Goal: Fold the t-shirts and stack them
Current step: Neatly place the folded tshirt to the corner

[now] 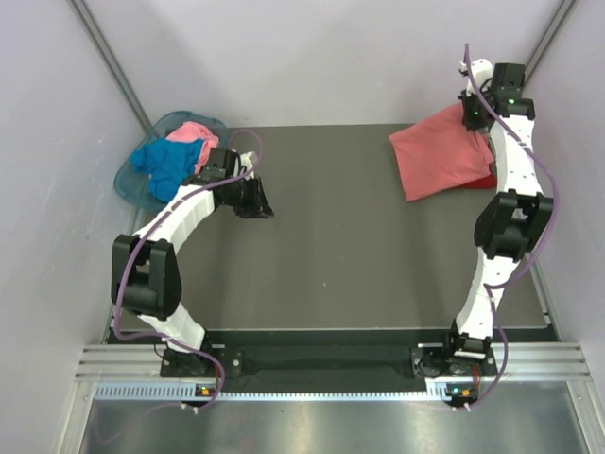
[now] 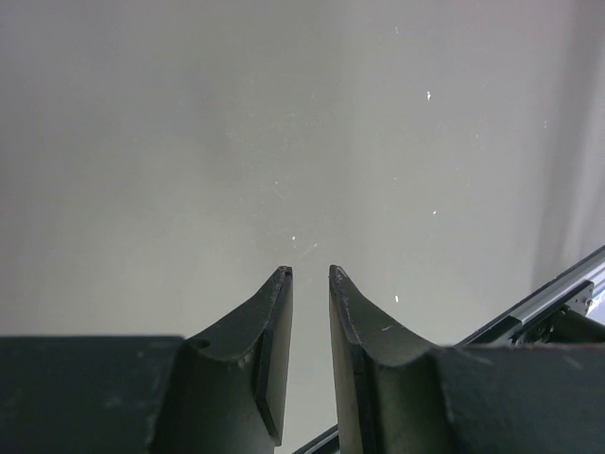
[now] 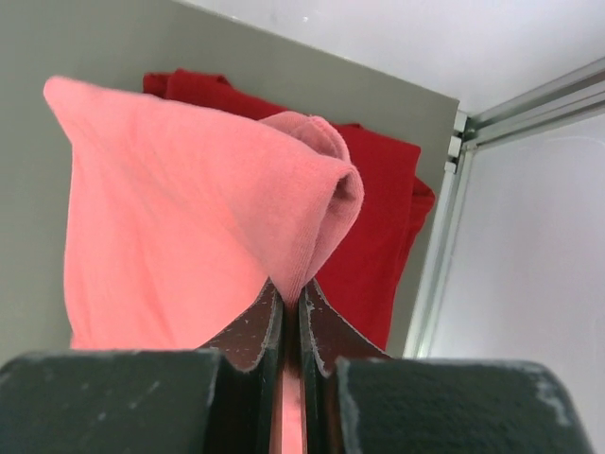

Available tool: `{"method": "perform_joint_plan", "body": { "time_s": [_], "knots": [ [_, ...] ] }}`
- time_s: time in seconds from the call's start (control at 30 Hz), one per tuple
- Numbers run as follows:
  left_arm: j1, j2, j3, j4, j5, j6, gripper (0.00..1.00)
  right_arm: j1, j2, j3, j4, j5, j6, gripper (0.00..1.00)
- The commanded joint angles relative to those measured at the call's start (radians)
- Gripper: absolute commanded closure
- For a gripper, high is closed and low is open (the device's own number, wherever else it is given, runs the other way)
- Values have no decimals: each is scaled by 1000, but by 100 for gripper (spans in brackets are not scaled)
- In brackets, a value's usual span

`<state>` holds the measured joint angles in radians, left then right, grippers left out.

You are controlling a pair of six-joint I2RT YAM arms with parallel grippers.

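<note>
A folded salmon-coral t-shirt lies at the far right of the dark mat, over a dark red t-shirt whose edge shows beneath it. My right gripper is shut on a raised corner of the salmon shirt; cloth is pinched between the jaws, and the red shirt lies behind. A bright blue t-shirt and a light pink t-shirt are bunched in the basket at far left. My left gripper hovers over bare mat just right of the basket, its jaws slightly apart and empty.
The translucent teal basket sits at the mat's far left corner, partly off it. Pale walls close in on both sides and at the back. A metal frame rail runs along the mat's right edge beside the red shirt.
</note>
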<state>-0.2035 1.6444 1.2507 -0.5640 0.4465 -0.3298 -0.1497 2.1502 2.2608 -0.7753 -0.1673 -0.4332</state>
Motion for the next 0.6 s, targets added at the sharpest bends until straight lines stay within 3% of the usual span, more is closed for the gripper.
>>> {"method": "perform_joint_plan", "body": {
  "time_s": [0.0, 0.3, 0.57],
  "knots": [
    [4, -37, -4, 15, 29, 14, 73, -53, 7, 57, 165, -69, 62, 100],
    [6, -35, -11, 24, 37, 8, 73, -142, 138, 43, 356, -179, 221, 100],
    [6, -31, -19, 36, 49, -2, 73, -200, 255, -3, 539, -187, 379, 100]
  ]
}}
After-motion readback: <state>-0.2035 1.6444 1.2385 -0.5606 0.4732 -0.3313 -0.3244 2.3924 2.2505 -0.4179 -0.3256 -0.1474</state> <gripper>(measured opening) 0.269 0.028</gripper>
